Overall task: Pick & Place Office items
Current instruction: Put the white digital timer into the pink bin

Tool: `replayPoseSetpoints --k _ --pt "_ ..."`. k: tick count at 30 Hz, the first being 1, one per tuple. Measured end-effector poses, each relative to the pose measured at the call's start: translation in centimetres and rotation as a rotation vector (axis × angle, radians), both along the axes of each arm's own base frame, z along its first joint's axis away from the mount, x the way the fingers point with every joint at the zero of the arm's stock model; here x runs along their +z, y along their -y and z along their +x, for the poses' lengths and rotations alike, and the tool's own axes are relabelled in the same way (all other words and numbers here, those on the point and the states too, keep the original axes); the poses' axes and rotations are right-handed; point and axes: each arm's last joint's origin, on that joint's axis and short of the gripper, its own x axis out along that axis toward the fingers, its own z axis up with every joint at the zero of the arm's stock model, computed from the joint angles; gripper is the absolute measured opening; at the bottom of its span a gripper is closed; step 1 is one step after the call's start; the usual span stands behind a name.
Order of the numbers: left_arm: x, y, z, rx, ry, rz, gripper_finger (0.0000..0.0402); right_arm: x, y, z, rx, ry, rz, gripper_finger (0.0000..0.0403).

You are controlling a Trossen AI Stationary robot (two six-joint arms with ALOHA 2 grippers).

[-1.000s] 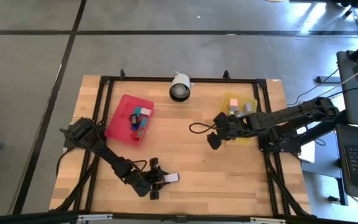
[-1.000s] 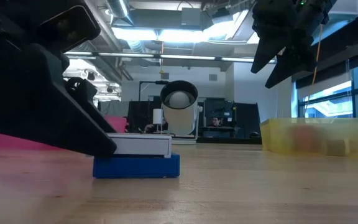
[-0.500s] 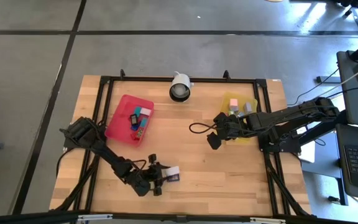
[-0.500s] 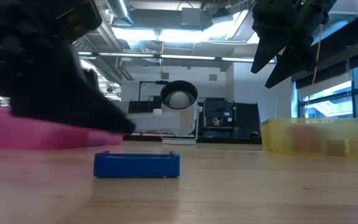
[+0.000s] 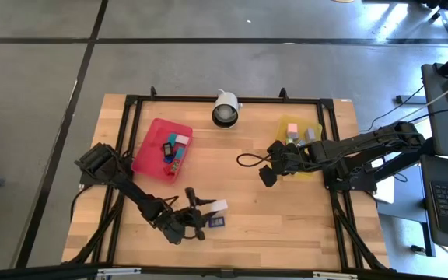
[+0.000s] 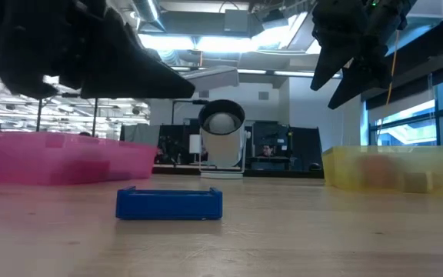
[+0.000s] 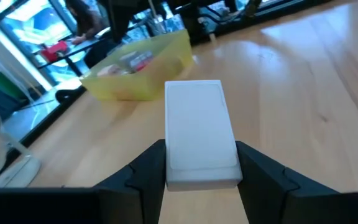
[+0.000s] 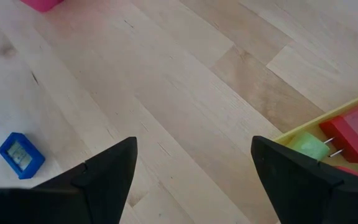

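My left gripper (image 5: 206, 210) is shut on a white rectangular block (image 5: 218, 205), held in the air near the table's near edge; the block also shows in the low view (image 6: 215, 76). A flat blue piece (image 5: 216, 222) lies on the wood just below it, and shows in the low view (image 6: 169, 204) too. My right gripper (image 5: 266, 174) hangs open and empty over the table, beside the yellow tray (image 5: 311, 167). The red tray (image 5: 148, 152) at the far left holds several small coloured pieces. My left gripper pinches the white block's two long sides (image 7: 169, 167) between its two fingers (image 7: 143, 171), at the end nearest the wrist. The fingers come nearly level from the table's left and lie along the block. The block sticks out ahead of them, about level and lifted clear of the blue piece.
A white dome-shaped device (image 5: 225, 107) stands at the far edge. The yellow tray holds pink, red and green pieces (image 8: 308, 148). Black frame rails (image 5: 333, 155) run round the table. A black cable (image 5: 247, 160) loops near my right gripper. Bare wood lies between the trays.
My left gripper has gone up and a little toward the far edge with the white block. The block had lain on top of the blue piece and is now lifted clear of it. The blue piece has stayed on the table.
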Motion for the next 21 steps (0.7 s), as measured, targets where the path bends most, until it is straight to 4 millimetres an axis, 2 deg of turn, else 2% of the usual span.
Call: replayPoseSetpoints --k 12,17,21 --pt "0.35 -0.07 0.05 0.069 0.071 -0.053 0.016 0.0 0.0 0.0 0.0 0.0 0.0 0.0318" --pt "0.58 -0.47 -0.15 0.236 0.163 -0.06 0.0162 0.0 0.0 0.0 0.0 0.0 0.0 0.0318" --pt "0.89 -0.97 -0.56 0.462 0.299 -0.041 0.0161 0.0 0.0 0.0 0.0 0.0 0.0 0.0318"
